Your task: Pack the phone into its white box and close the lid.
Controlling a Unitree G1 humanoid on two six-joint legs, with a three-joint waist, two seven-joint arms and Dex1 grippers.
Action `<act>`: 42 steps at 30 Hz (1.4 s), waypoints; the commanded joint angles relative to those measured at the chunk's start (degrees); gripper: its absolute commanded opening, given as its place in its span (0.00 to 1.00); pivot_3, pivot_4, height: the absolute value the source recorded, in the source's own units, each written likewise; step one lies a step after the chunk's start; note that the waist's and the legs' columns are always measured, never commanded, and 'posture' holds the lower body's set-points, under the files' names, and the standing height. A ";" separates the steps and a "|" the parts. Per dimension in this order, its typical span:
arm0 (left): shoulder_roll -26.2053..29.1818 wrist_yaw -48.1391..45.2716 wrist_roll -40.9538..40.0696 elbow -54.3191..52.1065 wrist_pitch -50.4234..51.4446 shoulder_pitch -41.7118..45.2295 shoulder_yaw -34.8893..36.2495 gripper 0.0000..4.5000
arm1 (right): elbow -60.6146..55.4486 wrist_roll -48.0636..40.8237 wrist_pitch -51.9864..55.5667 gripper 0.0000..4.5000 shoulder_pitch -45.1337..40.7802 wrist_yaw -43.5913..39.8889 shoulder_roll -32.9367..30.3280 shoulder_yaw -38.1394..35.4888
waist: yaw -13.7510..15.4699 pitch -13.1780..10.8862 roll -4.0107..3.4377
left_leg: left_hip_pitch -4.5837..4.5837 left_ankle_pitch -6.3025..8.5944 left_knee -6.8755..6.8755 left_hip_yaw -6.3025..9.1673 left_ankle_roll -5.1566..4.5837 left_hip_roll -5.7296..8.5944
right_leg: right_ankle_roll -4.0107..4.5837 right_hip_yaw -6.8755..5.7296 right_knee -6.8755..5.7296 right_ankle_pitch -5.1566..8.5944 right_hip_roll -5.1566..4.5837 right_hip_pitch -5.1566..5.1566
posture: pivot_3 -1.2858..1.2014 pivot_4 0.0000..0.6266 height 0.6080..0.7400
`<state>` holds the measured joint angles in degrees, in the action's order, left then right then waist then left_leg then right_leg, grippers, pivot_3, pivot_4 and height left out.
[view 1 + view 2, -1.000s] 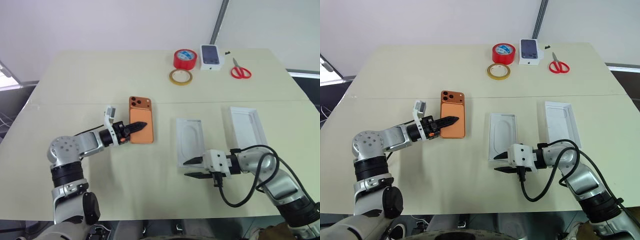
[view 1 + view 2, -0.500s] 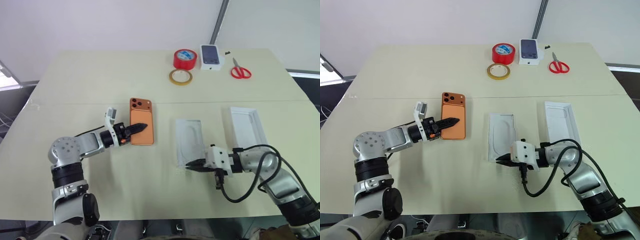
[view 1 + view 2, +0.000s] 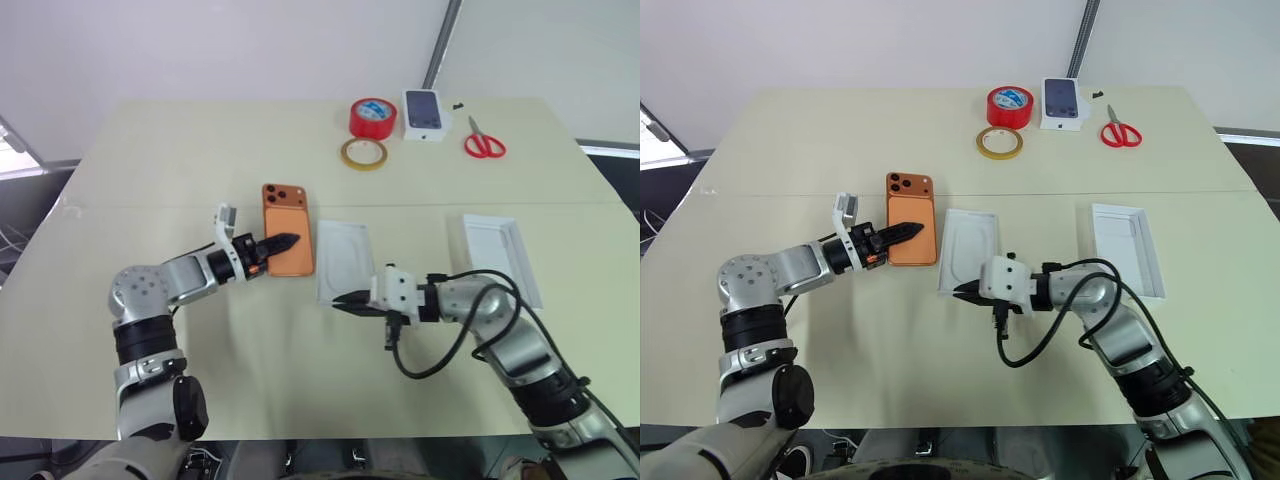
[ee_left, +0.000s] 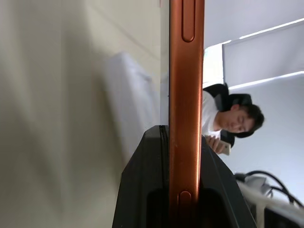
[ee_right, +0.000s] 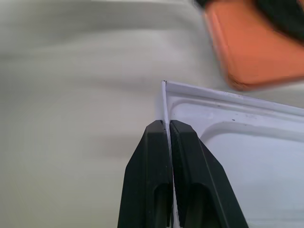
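The right gripper [image 3: 345,300] has its two black fingers pressed together on the thin rim of the white insert [image 3: 342,260], pinching it at a near corner. The left gripper [image 3: 275,243] is clamped on the phone [image 3: 288,240]; the left wrist view shows the phone's metallic orange side rail running straight up between the fingers. Gripping it by its faces from one long side probably leaves the rest of the outline free to drop into a close-fitting tray.

The surface [image 3: 200,150] is a broad, matte, pale beige tabletop with a seam across its middle. On its right, well apart from both grippers, lies a white box half [image 3: 500,255], a rectangle with raised walls. I cannot tell whether it is the tray or the lid.

The insert is a flat, smooth white sheet with a low lip and a pressed-in oval outline, and it lies just beside the phone. A corner pinch suits something this thin, which gives little else to hold.

The phone faces back-up, its finish satin orange, with a dark camera cluster in its far corner. It is not yet in any box.

Along the far edge sit a glossy red tape roll [image 3: 370,118], a thinner yellowish tape ring [image 3: 361,153], a small white box printed with a dark phone [image 3: 423,113], and red-handled scissors [image 3: 483,140], clear of the work.
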<state>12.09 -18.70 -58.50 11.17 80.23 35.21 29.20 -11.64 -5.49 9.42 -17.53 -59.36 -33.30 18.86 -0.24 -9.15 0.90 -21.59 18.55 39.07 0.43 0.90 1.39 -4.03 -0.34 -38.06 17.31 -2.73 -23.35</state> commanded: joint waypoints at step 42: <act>-8.61 0.20 2.90 2.94 -3.09 0.86 -12.53 0.51 | 2.17 -13.81 3.99 0.80 5.01 4.33 -6.23 -21.92 | 0.94 -0.01 0.02 | 0.03 0.00 0.04 -0.03 -0.02 0.00 | 0.00 0.01 0.00 0.00 0.02 0.07 | 0.52 0.24 1.00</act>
<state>3.30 -17.74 -56.01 15.26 77.54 35.03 17.75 -9.04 -19.23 14.55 -11.74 -55.31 -39.85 -2.82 0.70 -9.16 0.92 -21.56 18.55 39.11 0.40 0.88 1.39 -4.02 -0.34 -38.06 17.31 -2.71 -23.28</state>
